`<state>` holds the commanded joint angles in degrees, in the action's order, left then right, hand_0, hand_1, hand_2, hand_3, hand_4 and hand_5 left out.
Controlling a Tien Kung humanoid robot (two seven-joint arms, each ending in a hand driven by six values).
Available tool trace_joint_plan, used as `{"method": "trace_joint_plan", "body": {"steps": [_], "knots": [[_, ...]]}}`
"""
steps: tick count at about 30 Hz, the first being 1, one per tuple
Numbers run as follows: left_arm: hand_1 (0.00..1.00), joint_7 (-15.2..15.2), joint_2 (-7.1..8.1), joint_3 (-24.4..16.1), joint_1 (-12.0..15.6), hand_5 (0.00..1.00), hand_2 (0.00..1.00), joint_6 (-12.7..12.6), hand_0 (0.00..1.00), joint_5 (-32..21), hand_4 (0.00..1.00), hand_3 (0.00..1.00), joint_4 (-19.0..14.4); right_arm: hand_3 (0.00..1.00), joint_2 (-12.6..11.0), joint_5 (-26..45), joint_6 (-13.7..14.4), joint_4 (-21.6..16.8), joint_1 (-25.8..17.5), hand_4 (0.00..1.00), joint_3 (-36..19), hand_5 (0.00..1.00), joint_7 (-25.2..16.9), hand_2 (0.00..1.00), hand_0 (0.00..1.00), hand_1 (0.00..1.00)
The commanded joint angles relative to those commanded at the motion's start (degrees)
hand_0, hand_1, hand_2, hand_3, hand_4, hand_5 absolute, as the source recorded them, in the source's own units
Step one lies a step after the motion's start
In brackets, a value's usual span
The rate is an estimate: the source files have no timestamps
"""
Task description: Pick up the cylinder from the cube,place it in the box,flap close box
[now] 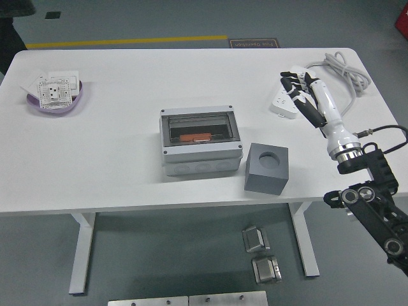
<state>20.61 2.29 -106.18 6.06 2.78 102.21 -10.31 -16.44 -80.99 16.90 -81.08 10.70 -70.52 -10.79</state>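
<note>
Cylinder [196,136]: orange, lying inside box [201,141] behind the shut clear flap [199,129]. Cube [267,167] just right of box, its round socket bare. My right hand [305,95] hovers over the power strip [284,104], well apart from box; fingers loosely extended, holding nothing. Purple dish [56,102] w/ sockets at far left of table [115,159].

the table [115,166] has a smooth matt white top. the box [201,150] looks like grey plastic under a glossy, dark see-through flap [199,129]. the cube [266,167] is matt grey. the right hand [305,97] has a glossy white plastic shell, black fingers and a shiny metal wrist ring.
</note>
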Motion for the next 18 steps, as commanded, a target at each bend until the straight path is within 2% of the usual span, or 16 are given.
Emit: {"method": "trace_joint_plan", "body": {"steps": [4, 10, 11, 12, 17, 18], "knots": [[0.732, -0.12, -0.03, -0.64, 0.18, 0.116, 0.708, 0.06, 0.719, 0.64, 0.556, 0.859, 0.0, 0.731, 2.3, 8.83, -4.69, -0.43, -2.68, 0.906, -3.04, 0.998, -8.49, 0.715, 0.783, 0.702], [0.732, -0.44, 0.0, -0.06, 0.17, 0.115, 0.708, -0.06, 0.719, -0.07, 0.556, 0.858, 0.0, 0.736, 2.99, 21.59, -4.53, -2.1, -2.9, 0.933, -7.91, 0.998, -16.59, 0.723, 0.772, 0.717], [0.732, -0.46, -0.04, -0.03, 0.22, 0.115, 0.708, -0.07, 0.719, -0.14, 0.556, 0.858, 0.0, 0.736, 2.93, 23.34, -4.42, -2.26, -3.03, 0.933, -8.56, 0.998, -17.07, 0.723, 0.772, 0.717], [0.732, -0.48, -0.12, -0.08, 0.3, 0.116, 0.708, -0.09, 0.719, -0.14, 0.556, 0.859, 0.0, 0.736, 2.86, 25.42, -4.35, -2.41, -3.21, 0.925, -9.24, 0.863, -17.33, 0.72, 0.741, 0.709], [0.732, -0.4, -0.57, -0.65, 0.68, 0.116, 0.708, -0.09, 0.719, 0.19, 0.556, 0.859, 0.0, 0.736, 2.96, 30.59, -4.7, -2.15, -3.97, 0.925, -11.31, 0.863, -14.4, 0.72, 0.741, 0.709], [0.732, -0.4, -0.64, -0.7, 0.7, 0.116, 0.708, -0.1, 0.719, 0.2, 0.556, 0.859, 0.0, 0.744, 3.03, 29.99, -4.58, -2.1, -4.04, 0.927, -11.66, 0.759, -13.35, 0.731, 0.752, 0.717]]}}
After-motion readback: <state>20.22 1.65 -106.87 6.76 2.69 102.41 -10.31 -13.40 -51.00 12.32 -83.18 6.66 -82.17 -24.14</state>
